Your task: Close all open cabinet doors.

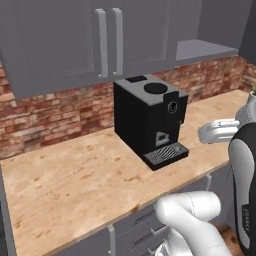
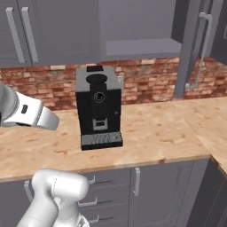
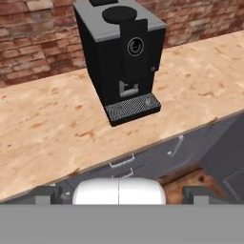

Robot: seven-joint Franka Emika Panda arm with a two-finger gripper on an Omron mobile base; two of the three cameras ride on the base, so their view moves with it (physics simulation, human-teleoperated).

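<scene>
Slate-grey cabinet doors: an open door swung edge-on above the desk, up and right of the jaws; two closed doors further left. Black coffee machine stands straight ahead beyond the jaws, whose dark fingertips sit apart, spread wide, gripping nothing
</scene>
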